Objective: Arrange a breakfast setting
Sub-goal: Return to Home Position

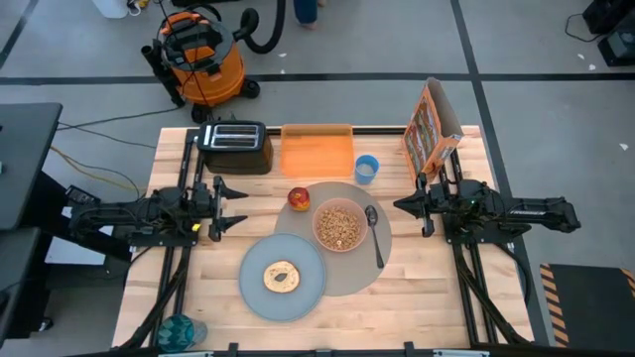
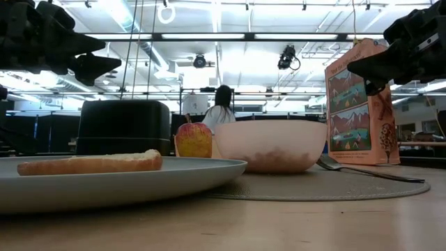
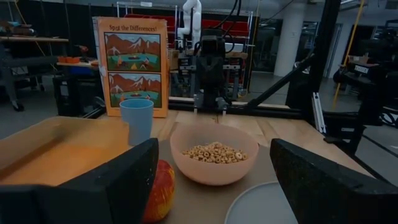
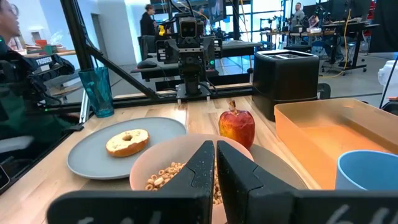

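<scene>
**Breakfast setting, with both arms clear of it.** The large round grey-brown placemat (image 1: 349,280) lies at mid-table. On it stand the translucent pink bowl (image 1: 339,226), filled with ring cereal, and the metal spoon (image 1: 374,234), just beside the bowl on the right arm's side. The smaller grey plate (image 1: 252,290) overlaps the mat's edge on the left arm's side and carries the browned bagel (image 1: 283,277). The red apple (image 1: 300,198) sits at the mat's rim, near the bowl. The small blue cup (image 1: 366,169) stands at the mat's edge nearest the orange tray (image 1: 317,151), between that tray and the upright cereal box (image 1: 432,129). A black toaster (image 1: 234,146) stands beside the tray.

The left gripper (image 1: 242,206) hangs off the mat on its own side, its fingers spread wide and empty. The right gripper (image 1: 399,204) faces it from the opposite side, its fingers pressed together around nothing.

The setting appears complete, so only the retreat remains. It is best done by drawing each arm straight back along its own axis, keeping height until the gripper is clear of the table things. The right arm has the least room, since the cereal box and blue cup stand near it. A sideways swing there could topple either. The left arm should likewise avoid the apple and the plate's rim.
</scene>
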